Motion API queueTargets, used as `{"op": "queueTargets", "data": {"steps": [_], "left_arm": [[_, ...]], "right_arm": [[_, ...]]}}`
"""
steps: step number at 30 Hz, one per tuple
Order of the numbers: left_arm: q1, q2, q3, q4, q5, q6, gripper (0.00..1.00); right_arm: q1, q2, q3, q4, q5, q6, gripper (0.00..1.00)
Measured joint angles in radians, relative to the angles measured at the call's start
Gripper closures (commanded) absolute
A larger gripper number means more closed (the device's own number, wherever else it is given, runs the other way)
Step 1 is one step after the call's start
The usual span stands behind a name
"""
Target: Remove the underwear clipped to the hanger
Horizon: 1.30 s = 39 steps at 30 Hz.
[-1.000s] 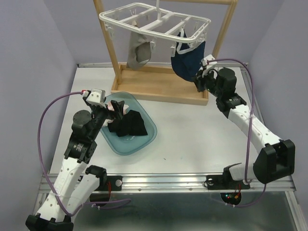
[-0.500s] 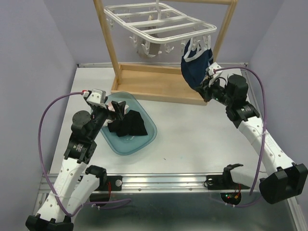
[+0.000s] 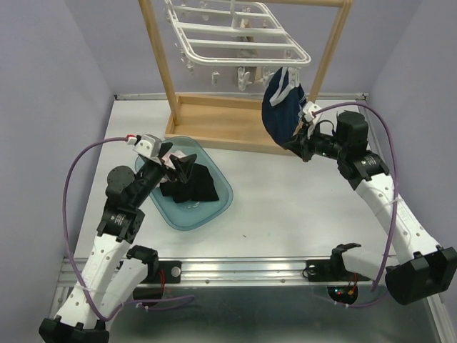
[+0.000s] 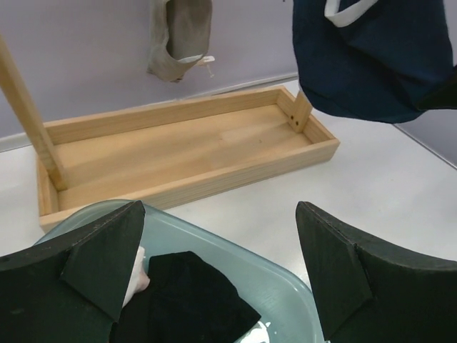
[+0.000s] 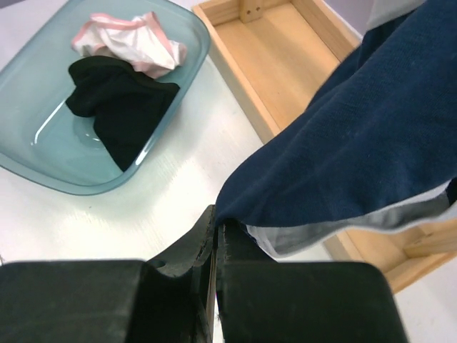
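The right gripper (image 3: 303, 137), jaws pressed together on the lower hem of the navy underwear (image 3: 278, 107), sits below the hanger (image 3: 235, 32), whose near right corner holds the garment's top, stretching the cloth upward; the left gripper (image 3: 175, 163), spread, is well apart.

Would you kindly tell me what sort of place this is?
Probably a robot test cell, not a home: plain lilac walls enclose a metal table with two arms bolted to its edge.
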Motion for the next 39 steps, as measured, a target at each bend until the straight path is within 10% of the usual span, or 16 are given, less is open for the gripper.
{"op": "queueTargets", "data": {"steps": [13,24,39], "left_arm": [[-0.033,0.121,-0.005,0.161,0.167,-0.145,0.01],[-0.37,0.399,0.101,0.312,-0.01,-0.254,0.01],[-0.521,0.632,0.104,0.568,-0.212,-0.174,0.02]], "right_arm": [[0.097,0.069,0.186,-0.066,-0.082,-0.011,0.99],[0.225,0.187,0.249,-0.113,0.004,-0.036,0.99],[0.269,0.233,0.325,-0.104,0.039,0.085,0.99]]}}
